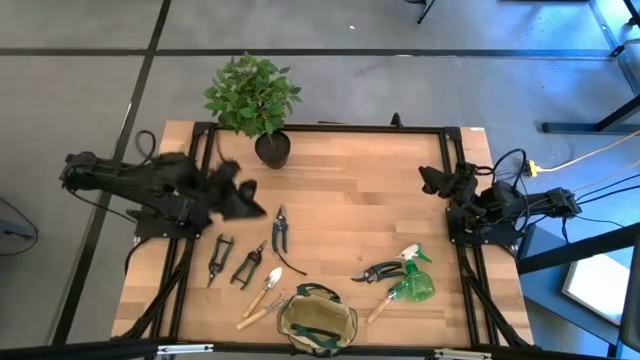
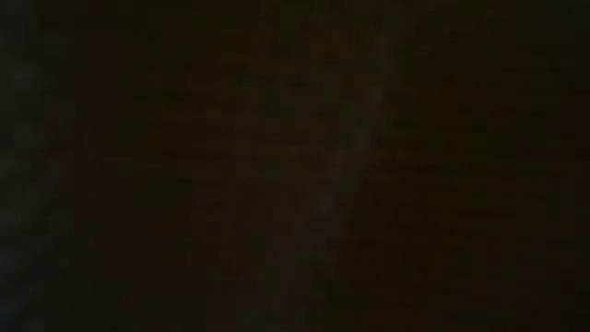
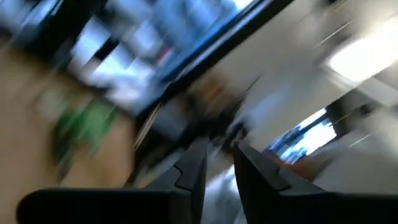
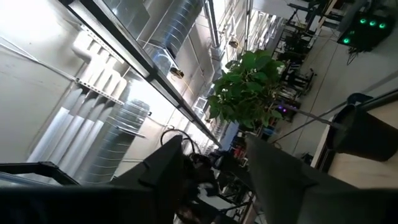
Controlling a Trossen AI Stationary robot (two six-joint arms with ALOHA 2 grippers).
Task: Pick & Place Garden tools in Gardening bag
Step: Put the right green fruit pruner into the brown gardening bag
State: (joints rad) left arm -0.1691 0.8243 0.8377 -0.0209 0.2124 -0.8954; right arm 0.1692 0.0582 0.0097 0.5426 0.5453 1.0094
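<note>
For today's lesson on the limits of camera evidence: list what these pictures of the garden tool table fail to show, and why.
1. Low view: wholly dark, so nothing shows.
2. Left wrist view: motion blur; a green smear cannot be identified.
3. High view: gardening bag interior too small to check.
4. High view: left end effector blurred.

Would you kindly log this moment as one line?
left end effector: open, empty | right end effector: open, empty | olive-green fabric bag: no tools visible inside

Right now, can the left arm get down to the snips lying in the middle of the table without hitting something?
Probably yes. The left tool hangs just beside the snips, with bare table between them. The plant pot stands farther back, and the other pruners lie nearer the front, out of that path.
</note>
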